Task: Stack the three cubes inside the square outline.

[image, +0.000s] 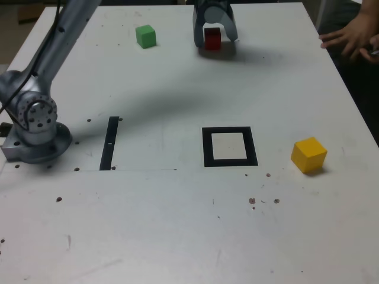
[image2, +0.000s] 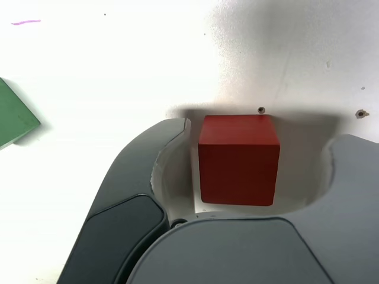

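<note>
The red cube [image: 212,40] rests on the white table at the far side, between the fingers of my gripper [image: 212,36]. The wrist view shows the red cube [image2: 238,160] with a small gap to one finger and a wide gap to the other, so my gripper [image2: 263,135] is open around it. Further toward the exterior view's left sits the green cube [image: 145,36], whose corner shows at the wrist view's edge [image2: 12,118]. The yellow cube [image: 308,154] lies near the exterior view's right. Beside it, the square outline [image: 229,146] holds nothing.
A narrow black strip [image: 109,142] lies between the arm's base [image: 35,130] and the outline. A person's hand [image: 352,35] rests at the table's far right edge. Small dark specks dot the tabletop.
</note>
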